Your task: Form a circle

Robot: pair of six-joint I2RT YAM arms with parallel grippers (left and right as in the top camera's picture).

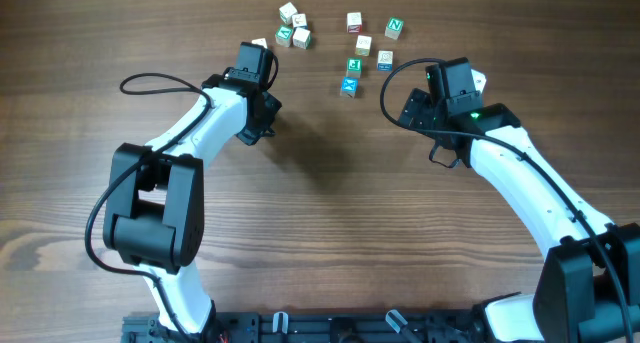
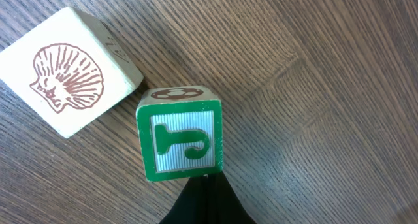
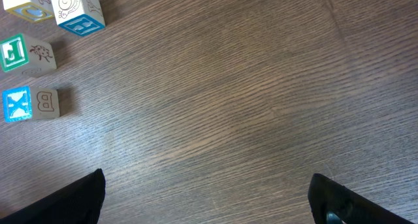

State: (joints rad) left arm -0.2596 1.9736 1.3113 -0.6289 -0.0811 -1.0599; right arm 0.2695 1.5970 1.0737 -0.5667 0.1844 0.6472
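Left gripper point(image 2: 205, 192), fingers pressed together, tip against the green J cube point(image 2: 181, 142) just ahead, likely to push it; right gripper point(image 3: 206, 188) spread wide, empty.

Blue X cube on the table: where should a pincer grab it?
Probably by its flat left and right faces, from straight above. The blue X cube sits flat and those sides are free, while a green cube stands close behind it.

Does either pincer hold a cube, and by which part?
Nothing is held. The left pincer is shut, its tip at the green J cube; the right pincer is open, empty.
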